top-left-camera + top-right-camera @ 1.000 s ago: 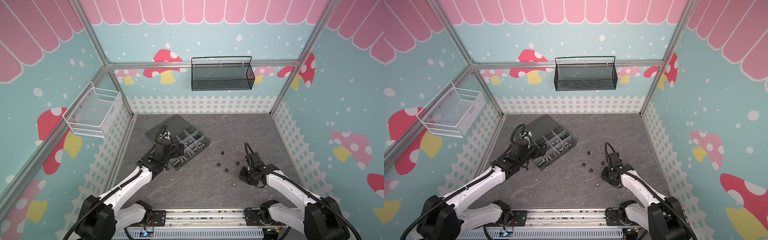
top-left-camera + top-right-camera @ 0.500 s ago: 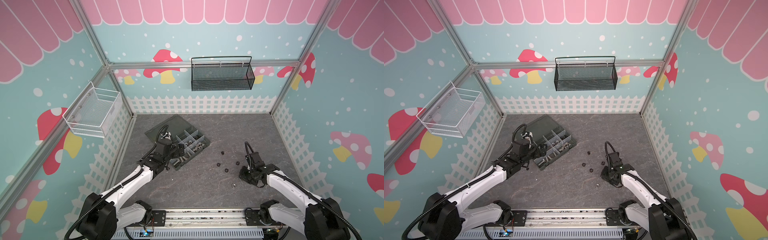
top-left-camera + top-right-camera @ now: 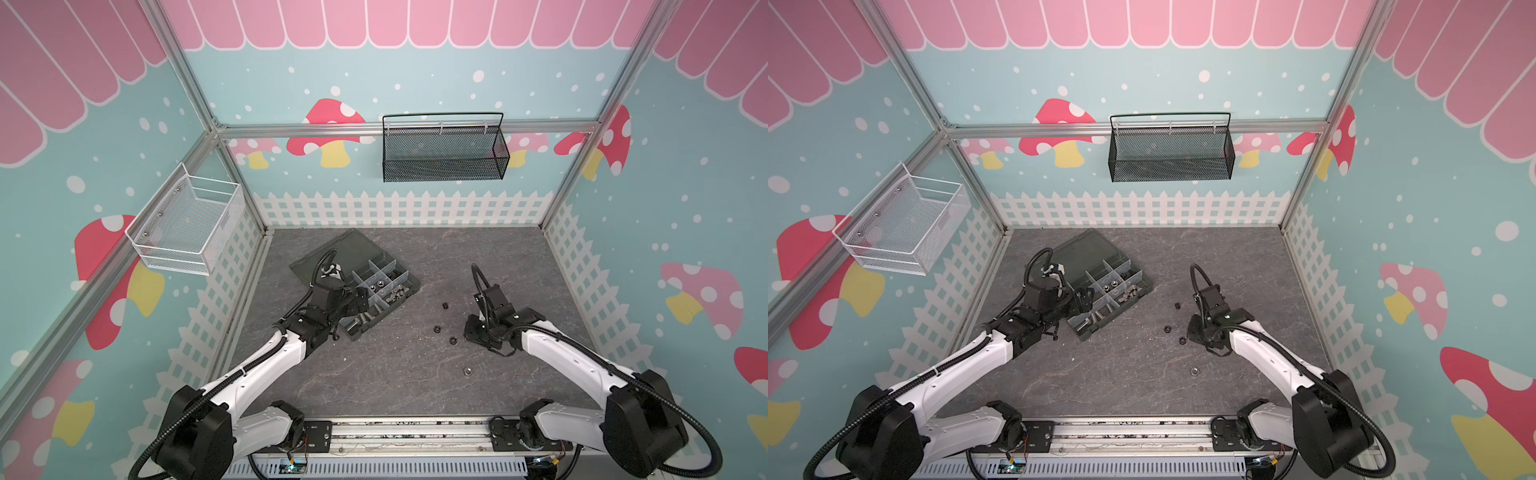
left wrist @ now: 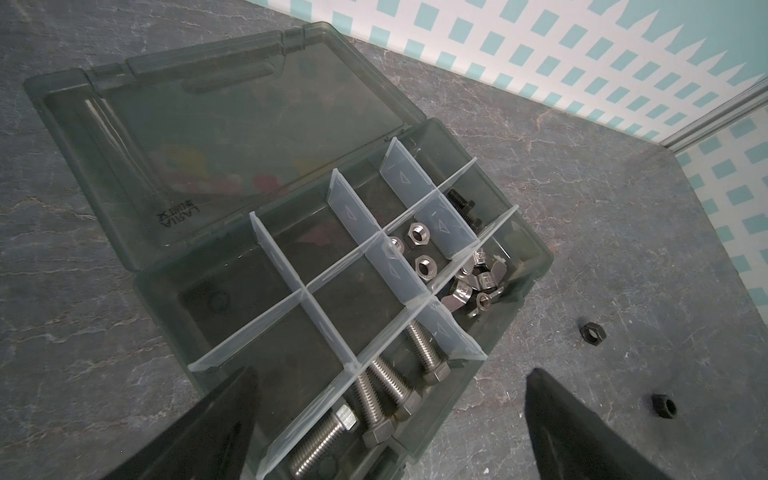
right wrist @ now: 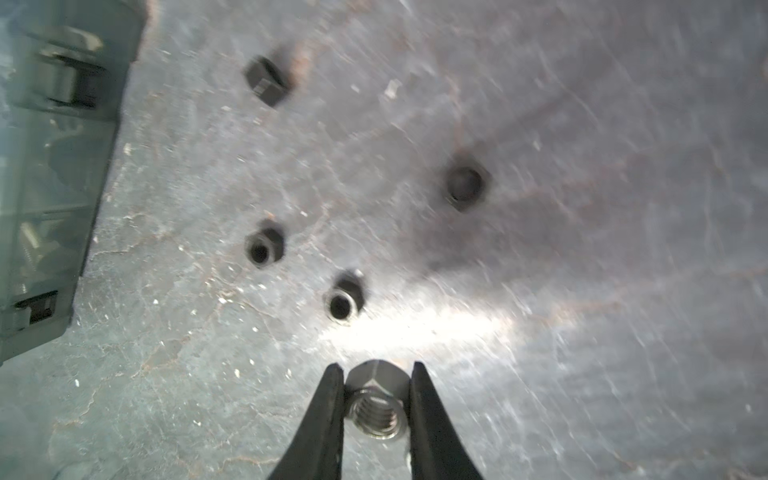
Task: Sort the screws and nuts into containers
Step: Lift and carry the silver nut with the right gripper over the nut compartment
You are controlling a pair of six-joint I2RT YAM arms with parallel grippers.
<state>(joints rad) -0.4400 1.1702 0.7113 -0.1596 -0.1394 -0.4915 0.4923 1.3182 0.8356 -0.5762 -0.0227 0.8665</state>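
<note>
The dark grey organiser box lies open left of centre; its containers hold silver screws, silver hex nuts, winged nuts and a black screw. My left gripper hangs open over the box's near corner, with nothing between its fingers. My right gripper is shut on a silver nut just above the table. Several black nuts lie loose between the box and that gripper. Another silver nut lies nearer the front.
The box's flat lid lies open on the table towards the back wall. A white wire basket hangs on the left wall and a black mesh basket on the back wall. White fence walls bound the grey table.
In the last half second my right gripper, with the silver nut in it, has shifted up and a little leftwards in the top views. The left arm has stayed put.
</note>
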